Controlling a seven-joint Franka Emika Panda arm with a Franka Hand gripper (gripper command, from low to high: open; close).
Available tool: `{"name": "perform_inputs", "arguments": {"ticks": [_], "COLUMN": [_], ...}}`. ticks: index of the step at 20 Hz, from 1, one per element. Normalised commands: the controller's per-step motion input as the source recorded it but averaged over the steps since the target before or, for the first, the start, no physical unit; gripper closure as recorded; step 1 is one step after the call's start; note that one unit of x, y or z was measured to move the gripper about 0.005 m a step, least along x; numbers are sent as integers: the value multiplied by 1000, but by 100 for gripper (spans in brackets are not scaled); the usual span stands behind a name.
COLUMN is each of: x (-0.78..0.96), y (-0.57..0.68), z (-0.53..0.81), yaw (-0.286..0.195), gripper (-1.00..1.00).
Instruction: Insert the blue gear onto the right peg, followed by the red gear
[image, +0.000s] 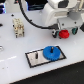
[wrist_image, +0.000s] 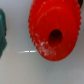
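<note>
The blue gear (image: 52, 52) lies flat on the right half of the black-framed grey plate (image: 35, 60). It sits on the right peg, whose tip shows in the centre hole. The left-hand pin (image: 36, 55) stands bare. The red gear (image: 64, 34) lies on the white table behind the plate, toward the exterior view's right. My gripper (image: 64, 31) hangs right over it, with dark fingers low on either side, apart from each other. In the wrist view the red gear (wrist_image: 52, 30) fills the frame with its centre hole showing. A dark finger edge (wrist_image: 1, 30) shows beside it.
A beige block-like part (image: 18, 27) stands on the table at the exterior view's left. A black cable (image: 31, 22) loops from the arm across the back. A small pale object (image: 1, 48) sits at the left edge.
</note>
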Motion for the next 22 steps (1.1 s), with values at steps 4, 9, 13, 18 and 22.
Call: {"name": "perform_inputs", "arguments": {"ticks": [4, 9, 13, 18, 22], "x": [-164, -111, 33, 206, 373], "y": [9, 5, -55, -66, -175], "z": [-36, 15, 339, 627, 619], "yaw": [0, 0, 0, 0, 0], "gripper": [100, 100, 100, 100, 100]}}
